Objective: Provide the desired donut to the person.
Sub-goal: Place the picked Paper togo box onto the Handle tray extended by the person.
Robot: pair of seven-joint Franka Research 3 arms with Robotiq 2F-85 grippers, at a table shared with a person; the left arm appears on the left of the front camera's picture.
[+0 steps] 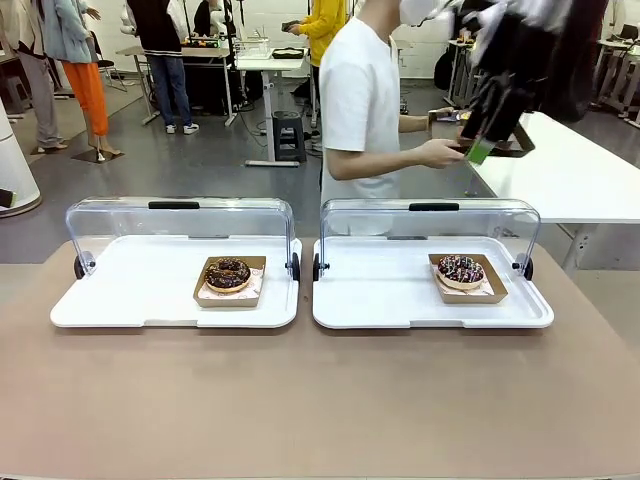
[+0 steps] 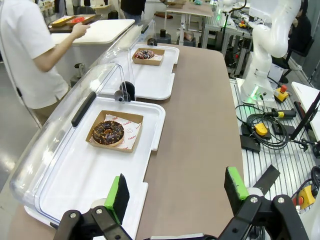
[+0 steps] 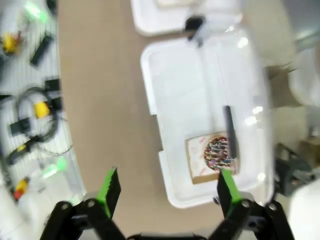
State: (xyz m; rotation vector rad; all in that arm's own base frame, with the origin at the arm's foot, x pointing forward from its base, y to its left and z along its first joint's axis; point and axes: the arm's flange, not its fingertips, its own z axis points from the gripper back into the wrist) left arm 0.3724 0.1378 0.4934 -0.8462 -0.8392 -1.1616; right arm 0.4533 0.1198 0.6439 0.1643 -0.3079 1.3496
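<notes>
Two lidded white trays (image 1: 150, 300) line the table's far edge, each holding one boxed donut (image 1: 228, 274); both grippers (image 2: 175, 192) hang spread, apparently empty.

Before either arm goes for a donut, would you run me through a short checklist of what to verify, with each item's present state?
1. Left gripper open and empty: ok.
2. Right gripper open and empty: ok.
3. Left tray lid raised, chocolate donut reachable: ok.
4. Right tray cover raised, sprinkled donut reachable: ok.
5. Which donut the person wants: cannot tell; they are turned toward the white side table.
6. Person ready to receive: not ok.
</notes>
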